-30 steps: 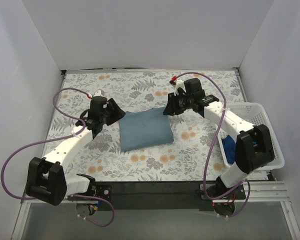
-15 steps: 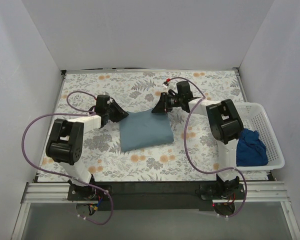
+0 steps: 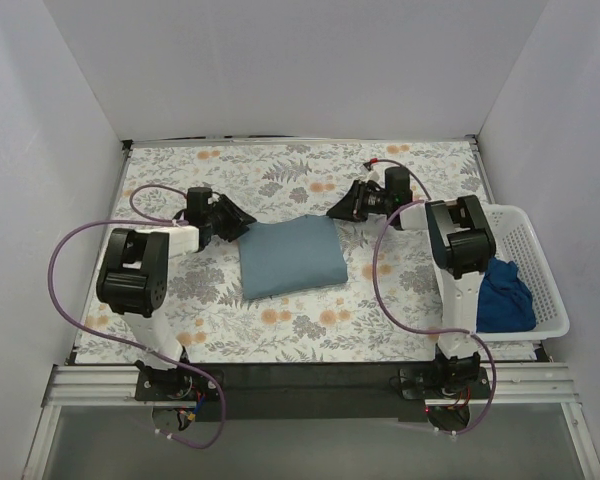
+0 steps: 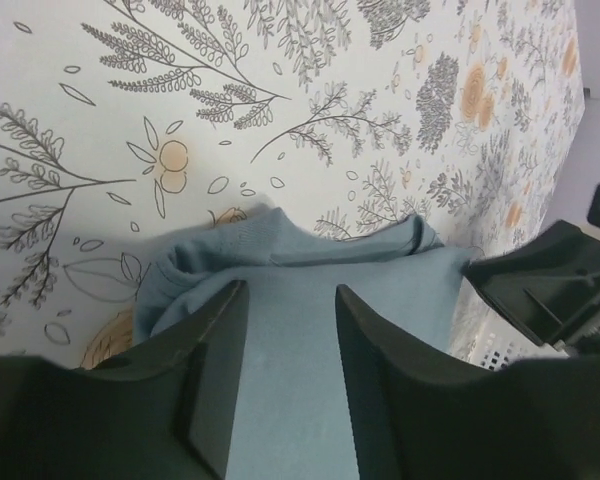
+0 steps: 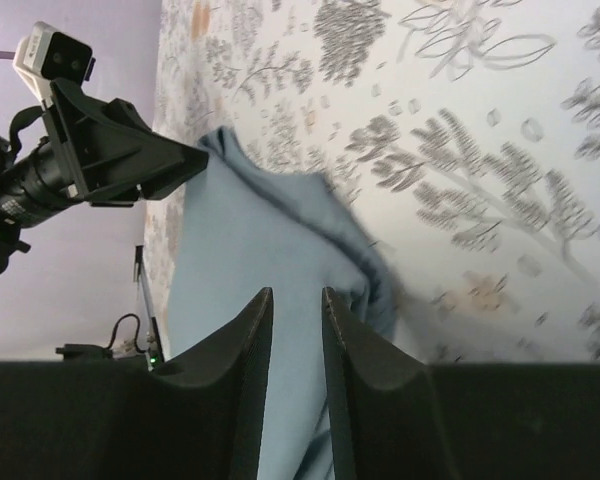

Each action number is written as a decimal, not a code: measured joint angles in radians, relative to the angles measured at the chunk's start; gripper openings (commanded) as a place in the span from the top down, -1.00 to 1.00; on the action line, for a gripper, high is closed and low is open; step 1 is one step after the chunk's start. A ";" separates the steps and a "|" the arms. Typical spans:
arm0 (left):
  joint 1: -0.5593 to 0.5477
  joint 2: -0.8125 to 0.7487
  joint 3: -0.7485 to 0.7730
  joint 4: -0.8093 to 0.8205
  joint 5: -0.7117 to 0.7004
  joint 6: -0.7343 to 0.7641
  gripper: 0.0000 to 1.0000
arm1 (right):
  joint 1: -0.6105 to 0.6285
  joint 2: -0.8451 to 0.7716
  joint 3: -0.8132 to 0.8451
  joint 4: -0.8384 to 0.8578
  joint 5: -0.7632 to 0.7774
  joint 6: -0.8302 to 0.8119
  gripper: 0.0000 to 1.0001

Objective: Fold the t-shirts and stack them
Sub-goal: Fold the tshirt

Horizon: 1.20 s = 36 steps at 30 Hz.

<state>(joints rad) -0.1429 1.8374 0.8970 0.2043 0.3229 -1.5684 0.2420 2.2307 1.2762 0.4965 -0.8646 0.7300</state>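
A white lattice basket right of the smooth, folded slate-blue shirt holds the crumpled royal-blue shirt; the left gripper and right gripper sit at the slate-blue shirt's far corners, both with fingers parted

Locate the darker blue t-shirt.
In the top view, the darker blue t-shirt lies in the white basket on the right side, right of the folded slate-blue t-shirt.

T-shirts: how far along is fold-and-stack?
Done: the slate-blue t-shirt lies folded in a rectangle mid-table. In hand: nothing gripped; the left gripper and right gripper sit at its far corners, jaws parted. Left: the darker blue t-shirt is bunched in the white basket, unfolded, so no stack yet.
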 measured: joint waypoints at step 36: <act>-0.126 -0.929 -0.517 -0.319 -0.191 -0.192 0.18 | 0.194 -0.528 -0.616 0.459 -0.060 0.247 0.20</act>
<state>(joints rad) -0.2691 0.9085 0.3801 -0.1146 0.1322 -1.7599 0.4358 1.7027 0.6605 0.9554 -0.9241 0.9768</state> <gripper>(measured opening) 0.367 0.393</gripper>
